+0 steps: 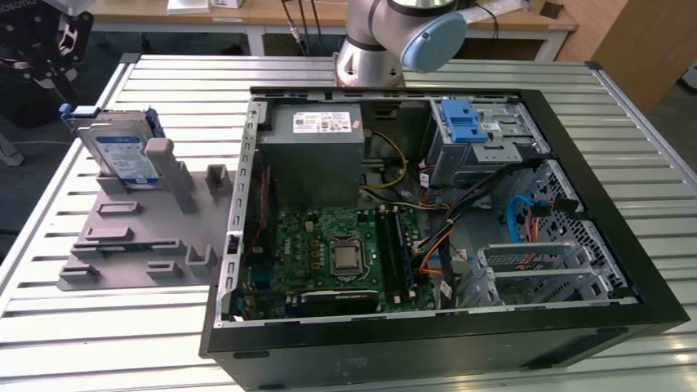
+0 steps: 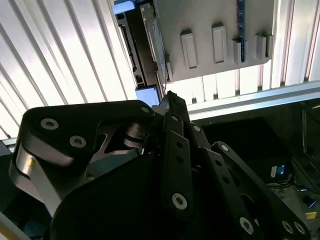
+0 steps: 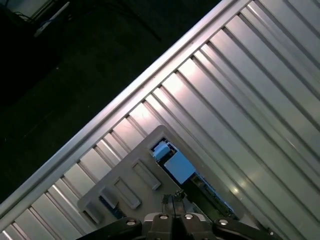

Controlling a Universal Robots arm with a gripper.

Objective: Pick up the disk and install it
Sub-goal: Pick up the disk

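The gripper [image 2: 171, 96] is clenched on nothing, its tips meeting, and hangs above a corner of the table [image 1: 130, 343]. The disk [image 1: 117, 151] stands on edge in a grey holder [image 1: 142, 229] below the hand and apart from it. In the first wrist view its blue end lies just past the fingertips. Grey posts of the holder flank the disk on both faces, while its top edge lies open toward the hand. Beyond the holder, farther from the hand, lies the open case [image 1: 436, 327]. Inside it are the power supply [image 1: 316, 155], the motherboard [image 1: 326, 253] and a cage [image 1: 479, 139] with a blue latch. The arm's base [image 1: 370, 57] stands at the far side of the case. Close to the hand the table ends at a rail, with dark floor past it. The table top is ribbed aluminium, and wooden desks [image 1: 273, 12] stand in the room behind it.
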